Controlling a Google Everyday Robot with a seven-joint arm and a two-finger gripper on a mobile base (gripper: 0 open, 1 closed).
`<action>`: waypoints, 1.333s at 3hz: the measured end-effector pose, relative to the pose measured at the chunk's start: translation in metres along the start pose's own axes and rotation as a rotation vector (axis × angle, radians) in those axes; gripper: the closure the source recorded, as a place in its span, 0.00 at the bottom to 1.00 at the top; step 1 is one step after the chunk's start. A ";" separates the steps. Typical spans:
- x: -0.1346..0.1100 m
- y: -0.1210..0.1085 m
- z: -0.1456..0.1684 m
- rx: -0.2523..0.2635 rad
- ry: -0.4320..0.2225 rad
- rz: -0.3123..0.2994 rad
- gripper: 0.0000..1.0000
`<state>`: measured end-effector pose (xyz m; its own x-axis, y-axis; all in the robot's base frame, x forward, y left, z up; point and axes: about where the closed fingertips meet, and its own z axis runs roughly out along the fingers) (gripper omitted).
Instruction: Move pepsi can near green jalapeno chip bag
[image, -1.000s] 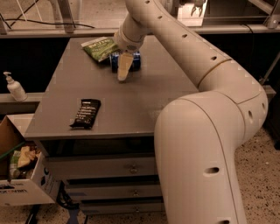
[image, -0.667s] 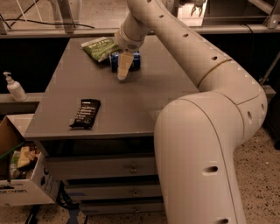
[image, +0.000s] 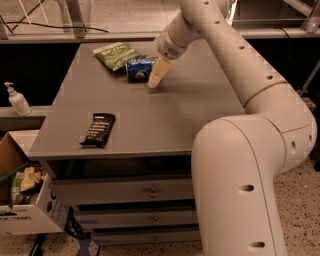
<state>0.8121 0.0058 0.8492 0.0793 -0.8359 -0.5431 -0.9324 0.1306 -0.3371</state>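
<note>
On the tabletop (image: 175, 117) the green jalapeno chip bag (image: 115, 54) lies toward the far left corner. The pepsi can (image: 139, 69) sits just beside its right edge, so the placing looks as good as done. Right of the can, the hand (image: 155, 76) hangs low against it; it is open, not clenched on the can. What seems left is drawing the hand clear
</note>
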 end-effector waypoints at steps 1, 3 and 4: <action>0.027 -0.008 -0.019 0.019 -0.030 0.100 0.00; 0.060 -0.010 -0.060 0.037 -0.068 0.230 0.00; 0.068 0.000 -0.081 0.019 -0.098 0.285 0.00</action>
<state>0.7888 -0.0942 0.8743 -0.1498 -0.7085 -0.6896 -0.9151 0.3635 -0.1746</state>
